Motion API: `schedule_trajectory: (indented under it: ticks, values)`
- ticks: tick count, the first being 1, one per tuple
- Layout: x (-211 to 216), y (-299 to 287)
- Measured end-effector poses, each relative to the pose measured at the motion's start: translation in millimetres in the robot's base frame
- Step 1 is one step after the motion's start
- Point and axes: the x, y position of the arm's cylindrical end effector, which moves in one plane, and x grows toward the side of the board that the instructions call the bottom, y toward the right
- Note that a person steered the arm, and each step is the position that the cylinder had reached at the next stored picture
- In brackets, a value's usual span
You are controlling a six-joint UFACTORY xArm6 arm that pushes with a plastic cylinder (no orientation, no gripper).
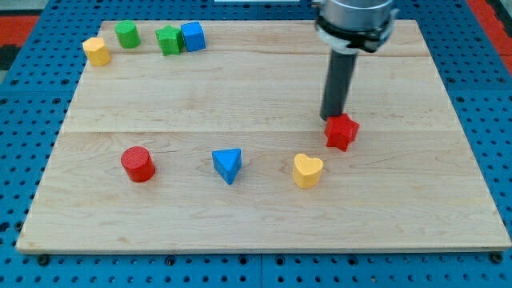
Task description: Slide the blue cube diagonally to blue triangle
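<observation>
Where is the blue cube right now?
The blue cube sits near the board's top-left corner, touching the green star on its left, far up and left of the blue triangle and my tip.

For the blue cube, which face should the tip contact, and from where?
Judging by the layout, the blue cube's upper face, coming from the view's top: the blue triangle lies below and slightly right. The green star touches its left side. My tip sits by the red star.

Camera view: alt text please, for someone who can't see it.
My tip rests at a red star block, far from the blue cube beside a green star at the wooden board's top left. The blue triangle lies between a red cylinder and a yellow heart.
</observation>
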Motion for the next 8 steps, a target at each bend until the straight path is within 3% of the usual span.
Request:
schedule_trajectory:
  ticks: [2, 3, 4, 5, 6, 8]
  values:
    - [-144.7, -66.7]
    - [-204.7, -148.0]
    - [-225.9, -195.1]
    - [-223.9, -250.7]
    - [-196.7, -238.0]
    - [-159.2, -146.3]
